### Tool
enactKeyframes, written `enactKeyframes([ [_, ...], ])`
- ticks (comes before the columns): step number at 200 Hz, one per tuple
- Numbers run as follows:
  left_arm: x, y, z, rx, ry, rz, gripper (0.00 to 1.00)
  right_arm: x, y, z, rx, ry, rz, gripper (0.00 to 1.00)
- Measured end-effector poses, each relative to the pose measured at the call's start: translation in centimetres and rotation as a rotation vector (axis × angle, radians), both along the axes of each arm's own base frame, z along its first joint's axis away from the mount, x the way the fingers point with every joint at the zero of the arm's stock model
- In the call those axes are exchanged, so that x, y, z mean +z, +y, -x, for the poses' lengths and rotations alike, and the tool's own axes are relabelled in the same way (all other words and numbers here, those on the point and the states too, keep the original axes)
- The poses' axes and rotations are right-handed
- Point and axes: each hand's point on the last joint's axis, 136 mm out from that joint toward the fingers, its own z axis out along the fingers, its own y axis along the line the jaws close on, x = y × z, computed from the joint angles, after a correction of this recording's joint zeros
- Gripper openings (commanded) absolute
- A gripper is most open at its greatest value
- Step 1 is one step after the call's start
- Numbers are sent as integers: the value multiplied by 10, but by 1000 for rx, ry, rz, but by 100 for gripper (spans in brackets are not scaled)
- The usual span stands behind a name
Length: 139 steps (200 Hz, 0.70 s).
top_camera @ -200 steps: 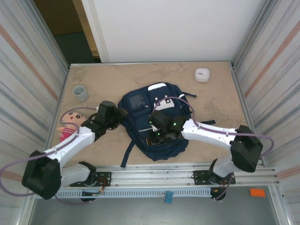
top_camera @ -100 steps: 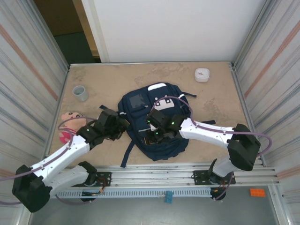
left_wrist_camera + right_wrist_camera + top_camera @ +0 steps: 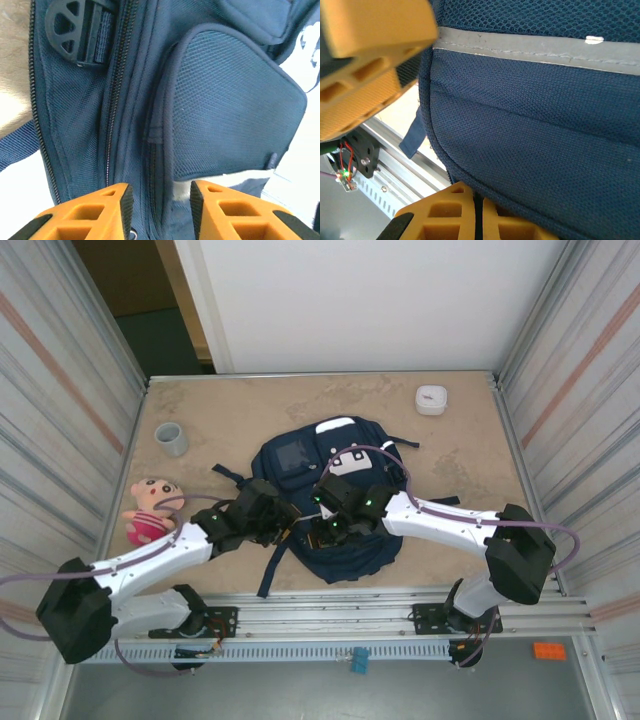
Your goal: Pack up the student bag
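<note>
Navy fabric, the student bag [image 3: 300, 480] lies flat near the middle of the sandy worktop [image 3: 450, 460], its white-patched top toward the far wall and a dark strap [image 3: 272, 565] trailing toward the near rail.

Left tool [image 3: 160, 187]: at the bag's left side. Orange fingers [image 3: 90, 212] stand partly apart, with bag fabric and a pale strip showing in the gap. Nothing is clamped between them. Cannot tell whether the tips touch the cloth. Ahead of it: a mesh pocket [image 3: 225, 110], a long zip [image 3: 117, 90] and a black plastic buckle [image 3: 75, 27].

Right tool [image 3: 476, 200]: over the bag's near half, just beside the left one. Fingers are pressed together, only a hairline between them. The bag's rolled edge runs straight down into the tips, so it looks pinched on the bag there. Cannot tell whether fabric or a zip pull is what it holds. A pale grey stripe [image 3: 535, 50] crosses the fabric above.

Elsewhere on the worktop:
- pink doll [image 3: 148, 508], left of the bag, close to the left arm
- grey cup [image 3: 171, 438], upright, near the far left corner
- small white tub [image 3: 431, 399], far right, well apart from the bag
</note>
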Motion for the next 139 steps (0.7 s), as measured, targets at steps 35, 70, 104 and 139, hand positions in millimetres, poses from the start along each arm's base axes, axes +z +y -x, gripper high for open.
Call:
enactKeyframes([
  [35, -7, -7, -5, 11, 23, 12, 24, 0, 0, 0, -1, 0, 0, 0],
  [70, -7, -9, -7, 27, 24, 14, 0, 0, -1, -1, -3, 0, 1, 0],
  [104, -3, -4, -8, 36, 20, -2, 0, 9, -9, -9, -12, -22, -16, 0],
  [139, 10, 17, -20, 66, -12, 3, 0, 24, -22, -23, -42, -48, -53, 0],
])
